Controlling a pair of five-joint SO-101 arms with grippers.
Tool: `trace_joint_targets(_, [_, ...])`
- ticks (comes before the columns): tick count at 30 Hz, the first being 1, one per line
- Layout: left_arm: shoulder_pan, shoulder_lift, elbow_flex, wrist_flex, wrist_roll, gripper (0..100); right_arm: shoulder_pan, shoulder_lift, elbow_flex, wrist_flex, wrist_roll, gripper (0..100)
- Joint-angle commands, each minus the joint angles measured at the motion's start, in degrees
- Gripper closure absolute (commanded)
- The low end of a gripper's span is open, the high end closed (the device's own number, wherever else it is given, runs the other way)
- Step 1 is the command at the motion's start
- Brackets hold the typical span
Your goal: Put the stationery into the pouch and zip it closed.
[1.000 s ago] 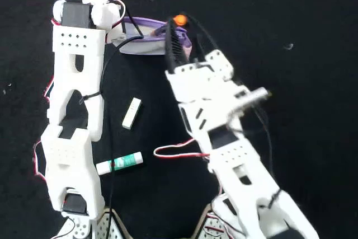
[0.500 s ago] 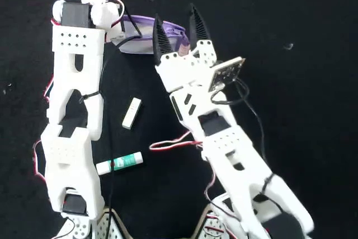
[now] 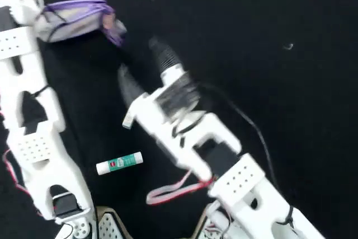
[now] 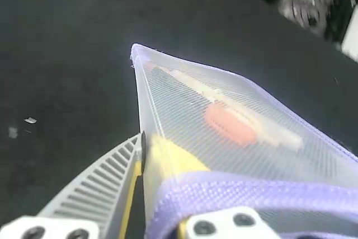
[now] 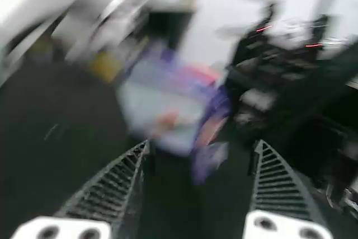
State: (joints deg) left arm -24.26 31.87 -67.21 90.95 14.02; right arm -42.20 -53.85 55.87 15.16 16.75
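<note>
Purple-trimmed mesh pouch [image 3: 75, 18], an orange item [image 4: 230, 125] inside, sits at the far left of the black table [image 3: 291, 110], pinched by the left pincer [image 4: 143, 150]. The right pincer [image 3: 146, 71] hovers spread mid-table, beside a white eraser [image 3: 119, 162].

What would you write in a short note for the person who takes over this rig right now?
Left gripper: shut on the pouch, at the far left of the table.
Right gripper: open and empty, over the middle of the table.
Done: an orange item and a pale stick are inside the pouch.
Left: the white eraser, beside the right gripper, and the glue stick, nearer the arm bases, go in. Then zip the pouch; I cannot tell how far it is open.
</note>
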Motion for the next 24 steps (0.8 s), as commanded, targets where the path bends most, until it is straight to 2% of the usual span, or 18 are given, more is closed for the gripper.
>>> trace_joint_targets(1, [-4.8, -1.1, -3.8, -3.3, -1.0, 97, -8.4, -0.6, -2.2, 8.4, 7.3, 73.4])
trace_joint_targets(6, [-10.1, -1.1, -3.9, -4.5, -1.1, 97, -14.1, 5.5, -2.2, 13.4, 7.7, 73.4])
trace_joint_targets(15, [-19.5, -1.1, -3.9, -3.3, -5.3, 97, -24.0, 25.2, -4.1, 12.2, 8.3, 73.4])
trace_joint_targets(24, [-31.1, -1.1, -3.9, -3.3, -9.5, 97, -24.8, 42.2, -10.6, 13.3, 9.5, 73.4])
